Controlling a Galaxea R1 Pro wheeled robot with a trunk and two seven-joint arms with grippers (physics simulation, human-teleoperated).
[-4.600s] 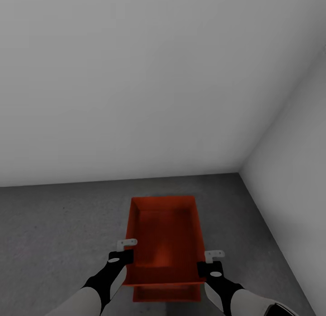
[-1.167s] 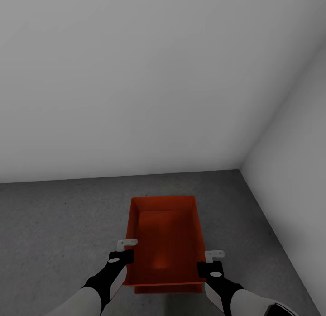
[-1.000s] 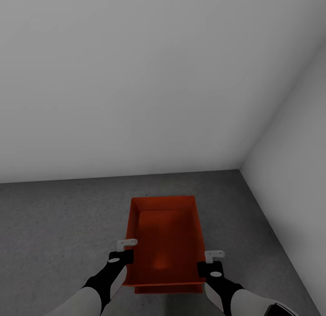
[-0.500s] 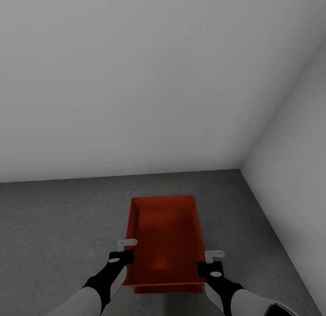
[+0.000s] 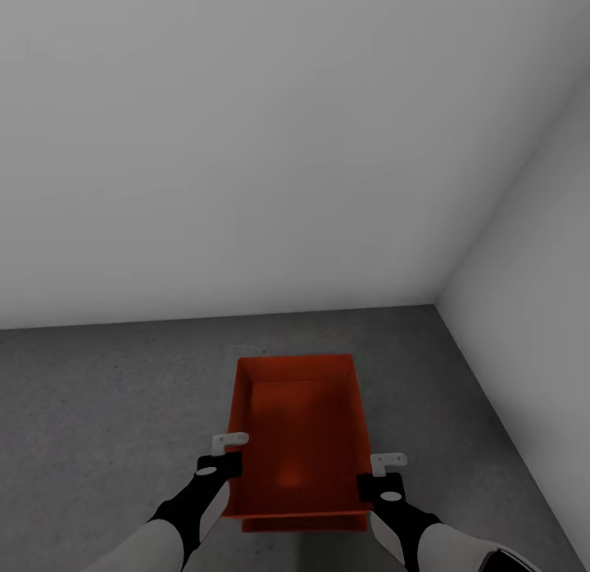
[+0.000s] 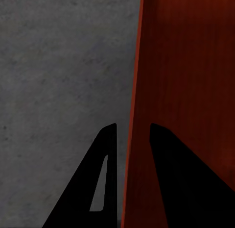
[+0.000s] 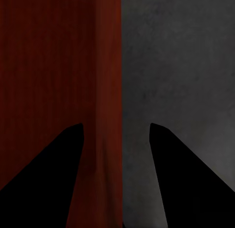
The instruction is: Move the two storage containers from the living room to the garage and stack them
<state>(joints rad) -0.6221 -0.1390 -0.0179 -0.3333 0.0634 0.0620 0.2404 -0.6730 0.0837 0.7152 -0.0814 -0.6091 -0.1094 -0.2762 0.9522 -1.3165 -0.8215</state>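
Note:
An orange-red storage container [image 5: 299,424] sits open side up on the garage floor [image 5: 106,408], nested over a second container of which a thin strip [image 5: 299,524] shows at its near end. My left gripper [image 5: 233,456] straddles the upper container's left wall [image 6: 134,90], and a sliver of floor shows between its outer finger [image 6: 105,154] and the rim. My right gripper [image 5: 375,474] straddles the right wall [image 7: 110,90] with a wider gap, its fingers [image 7: 169,159] standing off the wall on both sides.
A white wall [image 5: 246,146] stands just beyond the containers and a second white wall [image 5: 541,310] closes in on the right, meeting in a corner. Grey speckled concrete stretches away to the left.
Since 4.6 s ago the upper container has sunk onto the lower one, so less of the lower one shows. Over the last second nothing has moved.

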